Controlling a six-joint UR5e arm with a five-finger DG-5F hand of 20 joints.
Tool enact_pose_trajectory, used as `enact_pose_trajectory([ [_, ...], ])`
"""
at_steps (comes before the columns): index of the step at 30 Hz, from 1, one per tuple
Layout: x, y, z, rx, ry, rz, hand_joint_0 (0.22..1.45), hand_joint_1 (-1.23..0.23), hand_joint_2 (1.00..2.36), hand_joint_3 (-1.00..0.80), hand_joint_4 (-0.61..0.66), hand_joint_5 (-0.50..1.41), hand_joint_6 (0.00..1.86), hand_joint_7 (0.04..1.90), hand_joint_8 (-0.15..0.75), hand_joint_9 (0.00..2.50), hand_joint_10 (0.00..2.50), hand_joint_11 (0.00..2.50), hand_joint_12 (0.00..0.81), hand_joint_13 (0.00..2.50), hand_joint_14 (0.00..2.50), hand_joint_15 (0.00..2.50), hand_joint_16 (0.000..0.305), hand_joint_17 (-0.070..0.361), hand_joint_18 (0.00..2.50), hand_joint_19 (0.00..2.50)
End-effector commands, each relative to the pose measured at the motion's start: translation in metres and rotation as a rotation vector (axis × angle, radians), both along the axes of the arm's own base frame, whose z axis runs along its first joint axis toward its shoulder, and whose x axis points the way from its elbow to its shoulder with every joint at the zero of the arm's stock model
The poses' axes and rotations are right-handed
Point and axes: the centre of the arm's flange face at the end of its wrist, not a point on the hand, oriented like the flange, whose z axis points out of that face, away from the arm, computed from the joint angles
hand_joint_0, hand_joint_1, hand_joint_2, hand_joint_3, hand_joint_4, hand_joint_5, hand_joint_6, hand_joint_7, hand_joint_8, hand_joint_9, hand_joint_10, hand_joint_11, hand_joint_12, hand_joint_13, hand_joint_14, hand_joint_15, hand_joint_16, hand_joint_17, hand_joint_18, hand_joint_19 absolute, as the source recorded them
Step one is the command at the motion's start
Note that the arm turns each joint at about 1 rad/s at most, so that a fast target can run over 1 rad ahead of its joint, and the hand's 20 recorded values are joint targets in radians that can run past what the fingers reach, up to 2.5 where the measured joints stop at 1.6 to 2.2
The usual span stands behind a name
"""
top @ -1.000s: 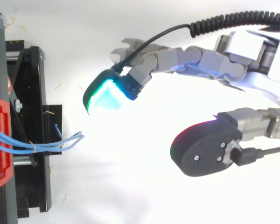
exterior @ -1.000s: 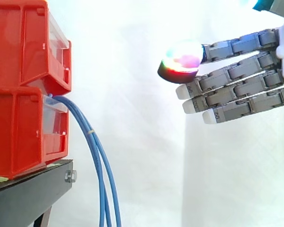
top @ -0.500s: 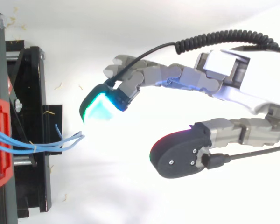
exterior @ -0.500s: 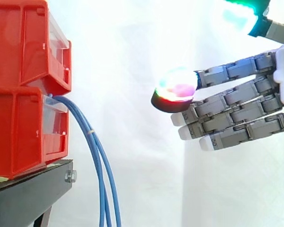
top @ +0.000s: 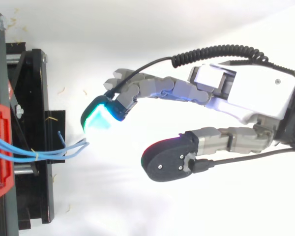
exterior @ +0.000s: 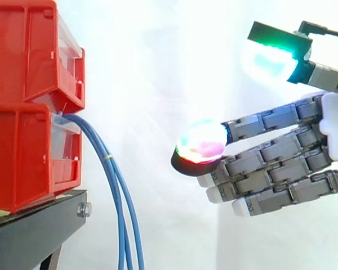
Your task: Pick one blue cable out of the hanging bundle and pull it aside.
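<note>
Blue cables: thin, a hanging bundle, count unclear.
Red bins: two, stacked, left.
Hand: fingers released, right of cables.

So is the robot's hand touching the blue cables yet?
Apart. The side view shows a wide gap between the hand and the blue cables; the top view shows only a small one.

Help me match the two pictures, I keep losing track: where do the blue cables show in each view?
Side view: the blue cables come out of the red bins at the left and hang down to the bottom edge.
Top view: they run rightward from the red bins at the left edge, across the black stand, and end just past it.
Shared landmark: the red bins.
</note>
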Motion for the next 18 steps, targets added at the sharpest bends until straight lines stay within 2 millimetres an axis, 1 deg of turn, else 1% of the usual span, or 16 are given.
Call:
enact_pose_trajectory([
  [1,0.001,0.001,-0.002,-0.012,0.004,-0.006,0.52,-0.44,1.00,-0.46,0.22,-0.22,0.50,0.71,0.226,0.22,0.00,0.00,0.334,0.07,0.00,0.05,0.057,0.129,0.00,0.13],
  [3,0.001,0.000,-0.003,-0.022,0.005,-0.012,0.52,-0.44,1.00,-0.46,0.22,-0.22,0.50,0.70,0.227,0.22,0.00,0.00,0.334,0.07,0.00,0.05,0.058,0.130,0.00,0.13],
  [5,0.002,0.000,-0.008,-0.025,0.011,-0.015,0.52,-0.47,1.00,-0.46,0.22,-0.22,0.50,0.70,0.232,0.25,0.00,0.00,0.335,0.10,0.00,0.04,0.058,0.130,0.00,0.10],
  [7,0.004,0.001,-0.021,-0.023,0.021,-0.017,0.52,-0.47,1.00,-0.46,0.22,-0.22,0.50,0.70,0.233,0.25,0.00,0.00,0.336,0.10,0.00,0.04,0.058,0.130,0.00,0.10],
  [8,0.005,0.000,-0.022,-0.021,0.019,-0.018,0.52,-0.47,1.00,-0.46,0.22,-0.22,0.50,0.70,0.235,0.26,0.00,0.00,0.335,0.11,0.00,0.03,0.058,0.130,0.00,0.10],
  [12,0.013,0.000,-0.044,-0.013,0.005,-0.029,0.52,-0.46,1.00,-0.46,0.22,-0.22,0.50,0.70,0.234,0.26,0.00,0.00,0.335,0.11,0.00,0.04,0.058,0.130,0.00,0.10],
  [14,0.014,0.000,-0.044,-0.011,-0.002,-0.031,0.52,-0.47,1.00,-0.46,0.22,-0.22,0.50,0.70,0.234,0.26,0.00,0.00,0.335,0.11,0.00,0.04,0.058,0.130,0.00,0.11],
  [15,0.018,-0.001,-0.056,-0.007,-0.009,-0.043,0.52,-0.46,1.00,-0.46,0.23,-0.22,0.50,0.70,0.234,0.26,0.00,0.00,0.336,0.11,0.00,0.04,0.058,0.130,0.00,0.10],
  [18,0.020,-0.005,-0.073,0.010,0.000,-0.064,0.52,-0.46,1.00,-0.46,0.22,-0.22,0.50,0.71,0.236,0.26,0.00,0.00,0.335,0.11,0.00,0.03,0.058,0.130,0.00,0.10],
])
